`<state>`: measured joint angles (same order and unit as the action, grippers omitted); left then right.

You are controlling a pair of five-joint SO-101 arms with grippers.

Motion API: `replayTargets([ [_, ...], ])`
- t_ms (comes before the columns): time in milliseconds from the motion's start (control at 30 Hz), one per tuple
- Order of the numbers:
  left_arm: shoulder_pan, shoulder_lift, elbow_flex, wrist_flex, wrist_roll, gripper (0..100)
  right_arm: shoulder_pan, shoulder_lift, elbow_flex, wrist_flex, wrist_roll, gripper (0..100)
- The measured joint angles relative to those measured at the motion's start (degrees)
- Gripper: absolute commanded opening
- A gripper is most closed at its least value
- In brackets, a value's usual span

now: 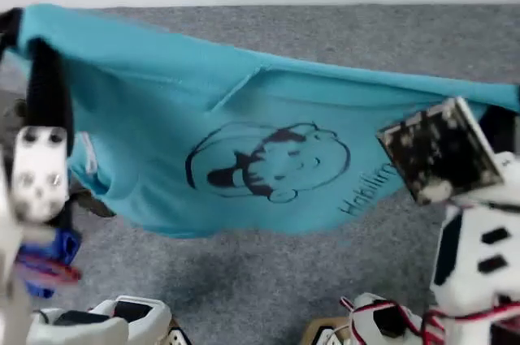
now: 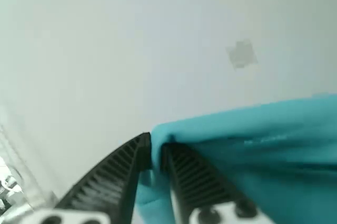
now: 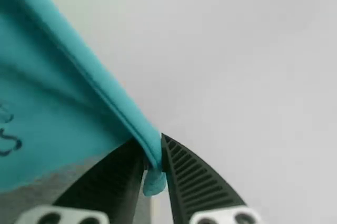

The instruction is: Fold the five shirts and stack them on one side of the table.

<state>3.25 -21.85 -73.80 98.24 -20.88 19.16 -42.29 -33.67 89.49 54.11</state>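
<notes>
Left pincer (image 2: 156,147) and right pincer (image 3: 154,153) each clamp one end of the teal shirt (image 1: 162,118), its long axis stretched between them above the counter (image 1: 268,280).

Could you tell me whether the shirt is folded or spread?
Spread: left end effector and right end effector hold the shirt stretched aloft.
</notes>
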Motion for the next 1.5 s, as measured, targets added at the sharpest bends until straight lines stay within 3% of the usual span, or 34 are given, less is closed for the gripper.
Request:
replayTargets([
  [200,-2.8,-0.6,-2.9,1.1,-0.5,1,2.9,-1.3,-0.1,-5.5,1.0,1.0],
  [500,-7.4,-5.5,-2.0,1.1,-0.5,1,2.9,-1.7,-0.1,-6.0,3.4,1.0],
  [1100,-7.4,-31.3,40.9,1.1,-0.7,1,2.9,-3.9,-0.1,-6.0,7.9,1.0],
  [1500,-7.9,-33.1,40.8,-1.3,-0.7,1,3.0,-6.3,-0.1,-6.0,10.9,1.0],
])
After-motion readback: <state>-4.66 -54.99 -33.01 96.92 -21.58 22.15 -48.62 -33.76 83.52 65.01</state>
